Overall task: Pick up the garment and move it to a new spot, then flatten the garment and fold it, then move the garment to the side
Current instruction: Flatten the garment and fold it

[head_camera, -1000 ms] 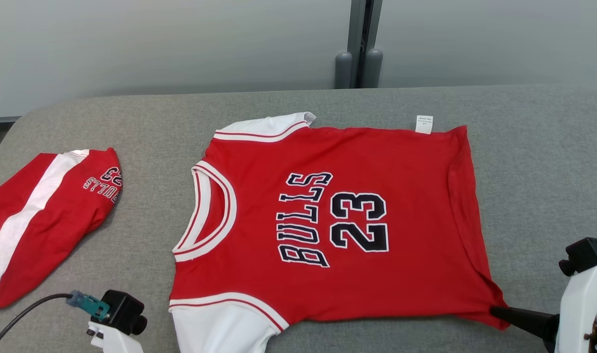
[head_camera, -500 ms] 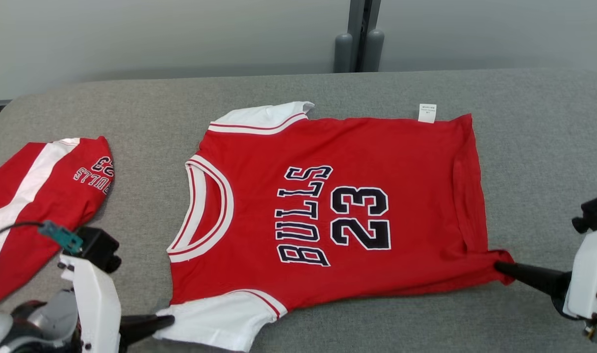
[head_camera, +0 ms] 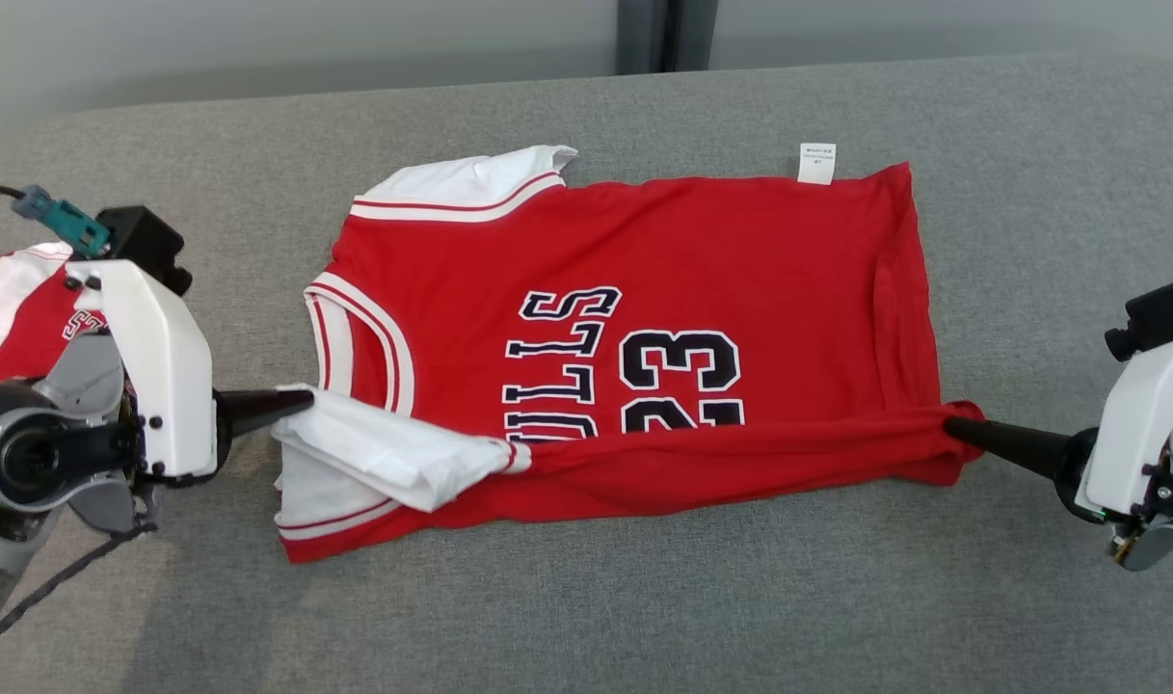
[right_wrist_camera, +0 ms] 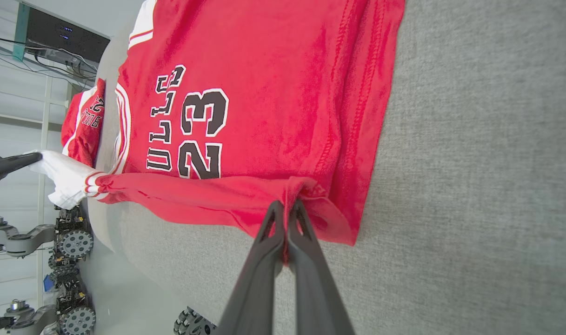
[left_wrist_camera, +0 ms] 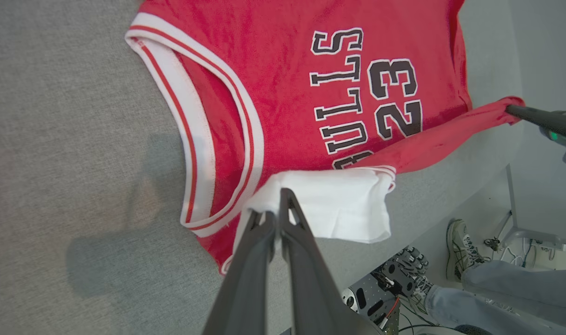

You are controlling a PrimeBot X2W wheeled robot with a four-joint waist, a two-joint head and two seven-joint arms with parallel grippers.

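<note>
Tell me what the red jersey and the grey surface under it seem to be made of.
The jersey: soft knit fabric, probably cotton or polyester, matte; it drapes and bunches where pinched, with stitched hems. The surface: grey woven or felt-like textile cover, matte, with fine flecked grain.

Grey felt table top (head_camera: 644, 598), pale wall (head_camera: 258, 48) behind it with a dark vertical post (head_camera: 663, 34). Second red-and-white folded piece (head_camera: 37, 337) lies at the table's left end. Off the table edge: a person's sneaker (left_wrist_camera: 457, 249) and jeans leg (left_wrist_camera: 520, 288) on the floor, wheeled bases (right_wrist_camera: 73, 244) parked below, black box (right_wrist_camera: 62, 39) on a shelf.
</note>
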